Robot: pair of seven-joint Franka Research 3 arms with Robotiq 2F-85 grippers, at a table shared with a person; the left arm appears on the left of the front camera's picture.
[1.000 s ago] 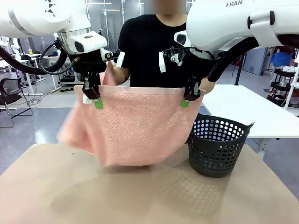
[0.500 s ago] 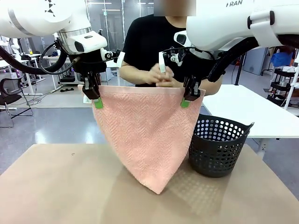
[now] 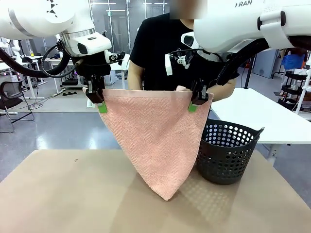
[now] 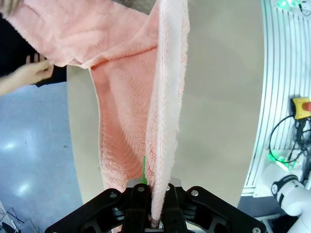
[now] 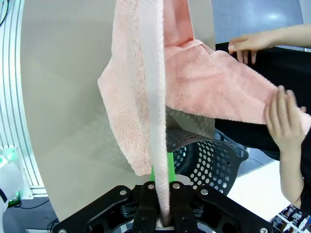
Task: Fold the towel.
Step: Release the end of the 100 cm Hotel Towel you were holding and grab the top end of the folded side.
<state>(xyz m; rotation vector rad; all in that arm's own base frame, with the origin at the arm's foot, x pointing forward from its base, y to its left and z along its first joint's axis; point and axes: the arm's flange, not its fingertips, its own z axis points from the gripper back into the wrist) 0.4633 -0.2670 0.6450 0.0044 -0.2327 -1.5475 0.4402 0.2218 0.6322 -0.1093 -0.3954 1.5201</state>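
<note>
My left pincer [image 3: 101, 104] is clamped fully shut on one top corner of the towel [image 3: 155, 131]. My right pincer [image 3: 194, 103] is clamped just as tight on the other top corner. Between them the top edge runs taut and roughly level, from 9 o'clock to 3 o'clock.

Below that edge the pink cloth hangs in the air over the counter [image 3: 53, 194]. It narrows to one point at 6 o'clock that comes low toward the surface; I cannot tell whether the tip touches.

In both wrist views the cloth rises edge-on out of the shut jaws, and a second layer branches away toward the person. In the right wrist view the person's hands [image 5: 284, 119] hold that far layer at about 2 and 3 o'clock.

A dark perforated basket [image 3: 226, 153] stands on the counter at 4 o'clock from my right pincer, and the towel's right side overlaps its near rim.
</note>
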